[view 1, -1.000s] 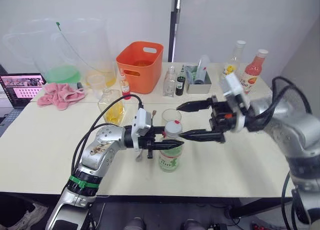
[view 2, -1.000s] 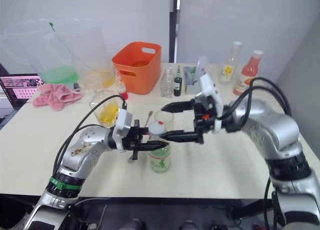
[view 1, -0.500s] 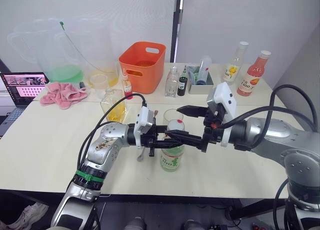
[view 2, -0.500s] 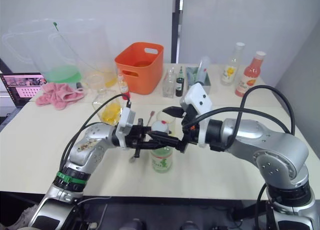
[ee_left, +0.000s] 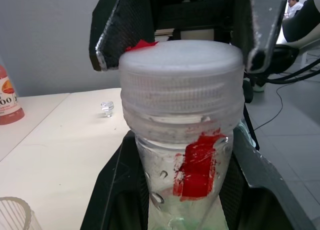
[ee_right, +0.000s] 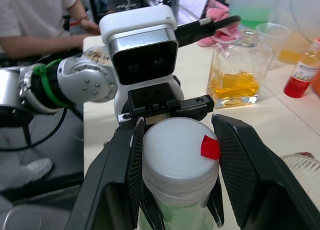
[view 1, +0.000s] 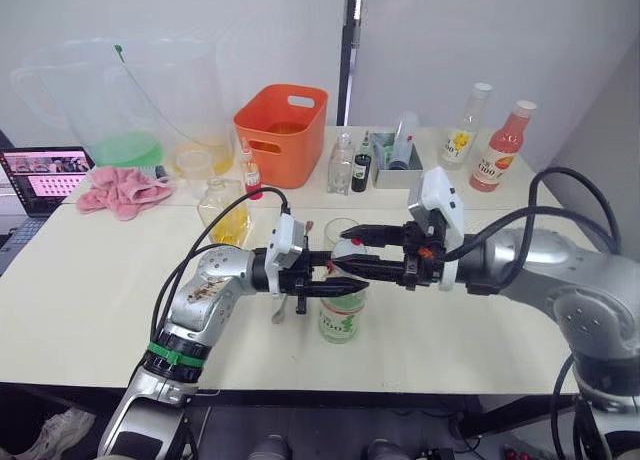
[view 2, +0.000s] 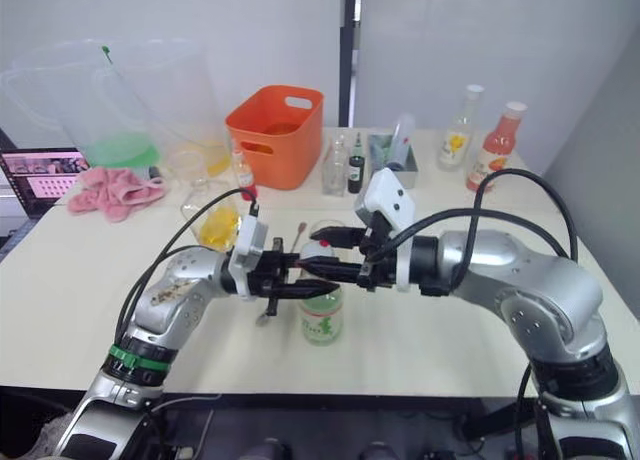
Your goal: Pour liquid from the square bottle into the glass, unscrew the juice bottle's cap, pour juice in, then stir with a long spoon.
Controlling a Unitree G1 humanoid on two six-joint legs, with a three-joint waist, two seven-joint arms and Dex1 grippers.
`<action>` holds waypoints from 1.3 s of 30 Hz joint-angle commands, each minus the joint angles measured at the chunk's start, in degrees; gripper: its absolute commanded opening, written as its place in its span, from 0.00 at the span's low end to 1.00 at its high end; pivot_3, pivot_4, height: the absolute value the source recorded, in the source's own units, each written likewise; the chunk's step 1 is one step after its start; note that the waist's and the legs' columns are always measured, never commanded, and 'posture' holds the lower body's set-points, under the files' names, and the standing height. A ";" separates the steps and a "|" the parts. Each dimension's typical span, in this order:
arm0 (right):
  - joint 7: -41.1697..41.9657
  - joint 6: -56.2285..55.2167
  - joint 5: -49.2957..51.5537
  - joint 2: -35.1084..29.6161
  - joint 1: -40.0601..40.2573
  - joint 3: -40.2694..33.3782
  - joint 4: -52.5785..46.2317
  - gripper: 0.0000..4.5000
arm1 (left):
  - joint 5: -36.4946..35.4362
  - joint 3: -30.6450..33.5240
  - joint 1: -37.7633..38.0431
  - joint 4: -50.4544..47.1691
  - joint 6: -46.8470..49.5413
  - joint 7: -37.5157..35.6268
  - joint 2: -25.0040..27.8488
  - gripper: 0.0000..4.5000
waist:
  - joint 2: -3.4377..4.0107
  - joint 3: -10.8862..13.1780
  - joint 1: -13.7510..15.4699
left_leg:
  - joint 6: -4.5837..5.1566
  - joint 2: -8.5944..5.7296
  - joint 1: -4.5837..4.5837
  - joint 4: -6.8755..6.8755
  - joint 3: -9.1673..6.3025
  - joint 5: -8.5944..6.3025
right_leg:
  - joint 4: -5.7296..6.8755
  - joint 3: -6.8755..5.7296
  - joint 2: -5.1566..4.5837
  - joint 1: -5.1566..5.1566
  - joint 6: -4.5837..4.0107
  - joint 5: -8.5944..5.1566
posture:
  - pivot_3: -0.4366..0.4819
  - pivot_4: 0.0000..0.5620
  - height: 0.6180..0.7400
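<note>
Left eye view: the juice bottle [view 1: 340,315] stands upright on the surface [view 1: 90,280], just in front of the glass [view 1: 340,230]. The left pincer [view 1: 345,287] pinches the bottle's neck under the white cap [ee_right: 177,152]. The right pincer [view 1: 358,243] is closed on that cap, fingers [ee_right: 239,165] gripping it. The square bottle [view 1: 228,215] stands beyond the juice bottle, towards the orange bin [view 1: 280,132].

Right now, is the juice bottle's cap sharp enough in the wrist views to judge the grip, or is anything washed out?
Left wrist view: the white cap is sharp, the background soft. Right wrist view: the cap and right gripper are crisp; the square bottle behind is slightly soft. Left eye view: even light, no glare on the juice bottle.
</note>
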 commanded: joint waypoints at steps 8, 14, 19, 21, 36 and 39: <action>44.81 -29.68 -19.62 5.72 -16.85 14.39 34.89 0.37 | 4.62 -3.32 2.95 -5.50 1.77 1.61 2.83 0.27 | -0.01 -0.01 -0.83 | 0.00 0.06 0.05 -0.06 0.04 0.00 | -0.05 0.01 0.05 0.00 0.00 0.00 | 0.48 0.27 1.00; 46.95 -30.02 -11.56 5.92 -26.82 20.53 44.00 0.74 | 4.55 -3.15 4.66 -7.77 2.31 3.64 3.51 0.27 | 0.00 -0.01 -1.21 | 0.00 0.08 0.11 -0.09 0.00 0.00 | 0.07 0.01 0.03 -0.05 -0.03 0.02 | 0.48 0.27 1.00; 46.54 -24.35 -7.17 5.17 -27.35 13.33 42.79 1.00 | 4.74 -3.29 5.62 -8.12 2.51 4.41 3.75 0.27 | 0.00 -0.01 -0.55 | -0.01 0.04 0.04 -0.08 0.00 -0.01 | 0.04 0.02 -0.02 -0.11 -0.03 0.02 | 0.48 0.27 1.00; 44.41 -19.15 -4.63 3.37 -23.92 9.27 36.47 1.00 | 4.88 -3.27 5.48 -7.54 2.02 4.79 3.50 0.27 | 0.00 -0.01 -0.26 | -0.01 0.03 -0.02 -0.08 -0.01 -0.01 | 0.03 0.02 -0.02 -0.14 -0.03 0.02 | 0.48 0.27 1.00; -13.16 3.64 4.43 6.58 9.90 -13.92 -8.92 1.00 | 2.68 -2.31 4.40 -0.79 1.51 4.65 -0.59 0.27 | 0.06 -0.13 0.45 | 0.03 -0.08 -0.21 -0.05 0.00 -0.04 | -0.17 0.07 -0.10 -0.14 0.07 0.07 | 0.48 0.27 1.00; -18.71 5.55 5.50 7.17 11.51 -13.89 -12.71 1.00 | 2.95 -2.91 3.17 1.34 0.85 3.51 -1.86 0.27 | 0.03 -0.18 0.70 | 0.03 -0.07 -0.12 -0.05 -0.02 -0.03 | -0.22 0.02 -0.07 -0.01 0.07 0.07 | 0.48 0.27 1.00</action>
